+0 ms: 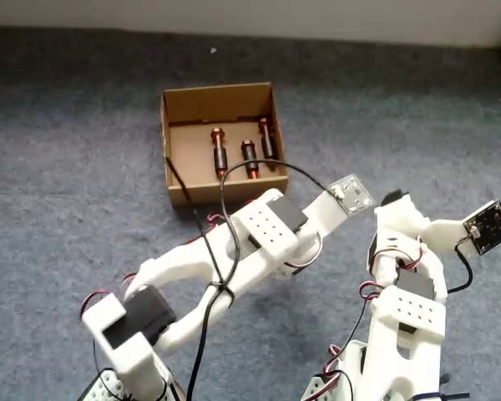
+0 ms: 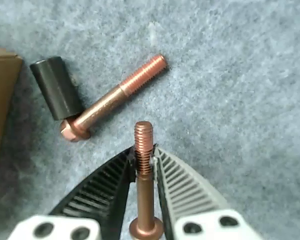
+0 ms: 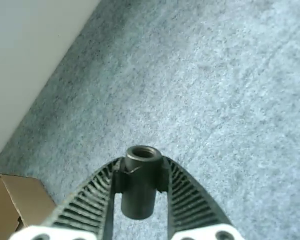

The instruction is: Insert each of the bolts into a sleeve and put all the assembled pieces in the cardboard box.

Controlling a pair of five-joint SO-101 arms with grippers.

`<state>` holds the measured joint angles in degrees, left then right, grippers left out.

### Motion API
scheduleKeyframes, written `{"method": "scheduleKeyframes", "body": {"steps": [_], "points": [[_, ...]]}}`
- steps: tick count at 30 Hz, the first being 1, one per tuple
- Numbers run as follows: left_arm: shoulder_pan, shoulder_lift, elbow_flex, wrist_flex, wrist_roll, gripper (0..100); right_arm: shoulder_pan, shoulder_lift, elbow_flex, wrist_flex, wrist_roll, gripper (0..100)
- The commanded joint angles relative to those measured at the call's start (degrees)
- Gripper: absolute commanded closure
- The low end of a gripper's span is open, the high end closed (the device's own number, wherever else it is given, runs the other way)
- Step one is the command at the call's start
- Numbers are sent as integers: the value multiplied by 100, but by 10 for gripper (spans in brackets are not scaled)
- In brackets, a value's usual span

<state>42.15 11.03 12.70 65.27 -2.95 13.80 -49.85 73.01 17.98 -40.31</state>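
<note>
Left gripper point(image 2: 145, 156) is clamped tight on a copper bolt point(image 2: 144, 142), threaded end poking past the fingertips. Just beyond those tips a loose bolt point(image 2: 115, 97) lies on the carpet point(image 2: 240, 75), head touching a loose sleeve point(image 2: 55, 87). Right gripper point(image 3: 141, 167) pinches a black sleeve point(image 3: 140, 187) between its fingers. Three assembled pieces point(image 1: 249, 157) sit in the cardboard box point(image 1: 217, 104).

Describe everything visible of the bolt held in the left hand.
The bolt looks like copper-coloured metal, with a round flanged head nearest the wrist, a smooth shank, and a threaded tip poking out in front. The left hand is shut on it, ribbed fingers pressing both sides. Nothing is threaded onto it, and it is held over the grey carpet.
</note>
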Motion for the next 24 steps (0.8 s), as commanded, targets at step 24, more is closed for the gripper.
{"method": "scheduleKeyframes", "body": {"steps": [24], "points": [[-1640,-7829,5314,-2848,1301,995,57,-189,-57,-119,-18,995]]}}
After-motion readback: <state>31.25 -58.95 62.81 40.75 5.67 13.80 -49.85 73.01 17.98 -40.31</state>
